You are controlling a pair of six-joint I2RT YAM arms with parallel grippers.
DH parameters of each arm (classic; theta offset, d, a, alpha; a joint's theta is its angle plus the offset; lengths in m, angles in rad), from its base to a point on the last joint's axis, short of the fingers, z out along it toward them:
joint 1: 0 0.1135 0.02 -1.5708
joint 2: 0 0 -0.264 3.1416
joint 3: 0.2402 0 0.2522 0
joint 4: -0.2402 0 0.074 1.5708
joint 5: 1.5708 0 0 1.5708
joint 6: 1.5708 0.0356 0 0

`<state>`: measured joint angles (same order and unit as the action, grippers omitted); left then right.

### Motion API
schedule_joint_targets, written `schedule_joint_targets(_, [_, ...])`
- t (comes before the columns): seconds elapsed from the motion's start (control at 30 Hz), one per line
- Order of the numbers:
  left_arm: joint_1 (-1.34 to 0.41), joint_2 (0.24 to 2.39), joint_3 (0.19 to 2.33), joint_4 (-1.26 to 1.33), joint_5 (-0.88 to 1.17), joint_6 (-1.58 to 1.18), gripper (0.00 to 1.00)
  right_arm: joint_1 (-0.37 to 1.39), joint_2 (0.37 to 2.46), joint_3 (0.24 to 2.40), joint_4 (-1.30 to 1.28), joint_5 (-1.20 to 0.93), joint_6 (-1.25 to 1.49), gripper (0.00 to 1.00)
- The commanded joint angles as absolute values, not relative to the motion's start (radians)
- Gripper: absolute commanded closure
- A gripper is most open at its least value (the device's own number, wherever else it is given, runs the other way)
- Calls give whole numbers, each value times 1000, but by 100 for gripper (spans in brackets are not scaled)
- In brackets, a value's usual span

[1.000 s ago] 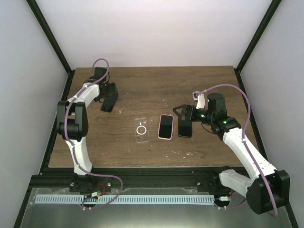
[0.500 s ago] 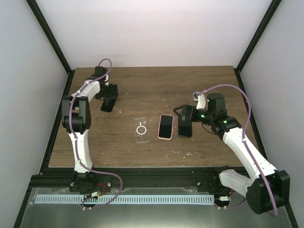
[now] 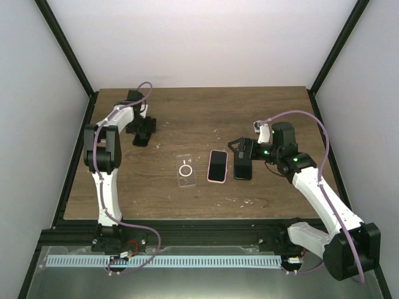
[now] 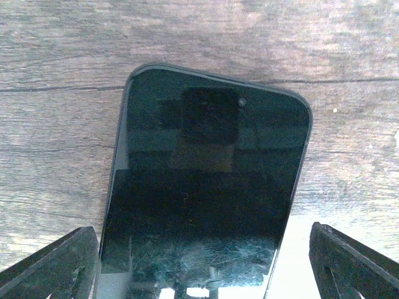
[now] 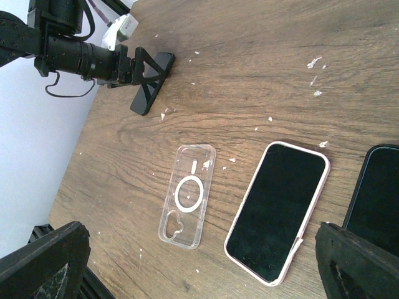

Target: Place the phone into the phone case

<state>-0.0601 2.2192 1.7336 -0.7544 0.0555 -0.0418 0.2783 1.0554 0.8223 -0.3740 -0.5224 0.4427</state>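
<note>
Table (image 3: 187, 112): brown wood, scuffed with pale flecks; three phones and one case lie flat on it.

Case (image 3: 186, 170): clear, with a white ring on its back; empty; it lies left of centre, long axis running near to far; nothing touches it.

Pink phone (image 3: 217, 166): dark screen up, pink rim all round; just right of the case and apart from it.

Right phone (image 3: 242, 169): black, screen up; just right of the pink phone, parallel to it, with a narrow gap between them.

Left phone (image 4: 206, 187): black, screen up; it lies at the far left of the table, well apart from the case and the other two phones; the glass near its lower end shows fine scratches.

Left gripper (image 3: 143, 128): set low over the left phone; jaws spread wider than the phone and straddling it across its width; in the left wrist view the fingers (image 4: 56, 265) stand at the two lower corners; one finger is close beside the phone's edge, the other stands clear with table showing between; contact at the close side cannot be told; nothing is pinched.

Right gripper (image 3: 242, 151): positioned over the far end of the right phone; jaws spread fully; its fingers (image 5: 43, 265) sit at the lower corners of the right wrist view, with the case and the pink phone between them; nothing is held.
</note>
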Motion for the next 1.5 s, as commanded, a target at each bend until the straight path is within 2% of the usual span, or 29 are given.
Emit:
schedule_joint_targets(0.0, [-92, 2226, 1717, -786, 7, 7, 7, 274, 1040, 864, -383, -520, 430, 0])
schedule_joint_targets(0.33, [-94, 2258, 1762, -825, -2, 48, 11, 273, 1019, 856, -397, -505, 425, 0])
schedule_joint_targets(0.57, [-94, 2273, 1771, -849, 14, 49, 10, 273, 1001, 836, -388, -500, 425, 0])
schedule_joint_targets(0.83, [-125, 2228, 1761, -861, 61, 65, 37, 273, 986, 861, -414, -489, 410, 0])
schedule_joint_targets(1.07, [-191, 2093, 1675, -805, 126, 75, 46, 273, 980, 920, -487, -388, 389, 0])
schedule_joint_targets(1.27, [-229, 1966, 1612, -812, 166, -64, 53, 275, 967, 883, -409, -510, 379, 0])
schedule_joint_targets(1.33, [-229, 1924, 1599, -827, 183, -160, 50, 277, 941, 830, -308, -568, 402, 0])
schedule_joint_targets(1.47, [-229, 1813, 1537, -806, 327, -321, 53, 318, 890, 705, -108, -528, 470, 12])
